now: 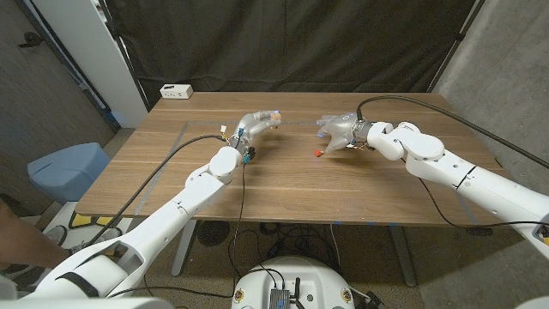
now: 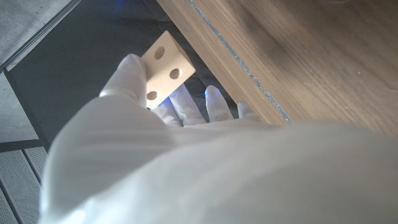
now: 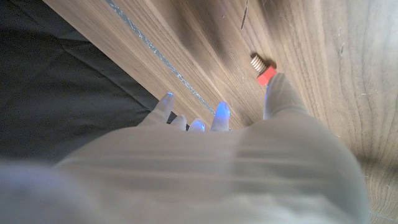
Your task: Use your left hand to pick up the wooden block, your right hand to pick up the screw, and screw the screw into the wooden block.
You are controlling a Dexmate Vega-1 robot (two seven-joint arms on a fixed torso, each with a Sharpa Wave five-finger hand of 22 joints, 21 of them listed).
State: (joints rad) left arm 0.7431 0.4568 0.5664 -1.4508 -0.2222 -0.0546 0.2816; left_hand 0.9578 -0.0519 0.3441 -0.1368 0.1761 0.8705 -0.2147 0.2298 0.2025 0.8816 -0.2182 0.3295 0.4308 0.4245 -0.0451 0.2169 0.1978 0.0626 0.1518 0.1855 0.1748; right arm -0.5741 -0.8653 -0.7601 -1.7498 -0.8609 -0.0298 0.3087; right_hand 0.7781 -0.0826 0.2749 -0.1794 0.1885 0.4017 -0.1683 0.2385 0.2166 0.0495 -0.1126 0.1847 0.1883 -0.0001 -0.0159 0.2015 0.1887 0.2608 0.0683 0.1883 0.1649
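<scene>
The robot's left hand (image 1: 257,121) held the wooden block (image 2: 163,68) above the far middle of the wooden table (image 1: 292,184), its fingers (image 2: 127,78) closed around the pale piece so that three round holes on one face showed in the left wrist view. Across from it, the right hand (image 1: 336,133) hovered low over the tabletop with its fingers spread apart and nothing in its grasp. The screw (image 3: 262,70), red-headed with a short threaded shank, lay on the wood just at the tip of one finger (image 3: 278,87) of that hand; whether they touched could not be told. A white power strip (image 1: 176,91) sat at the table's far left corner.
</scene>
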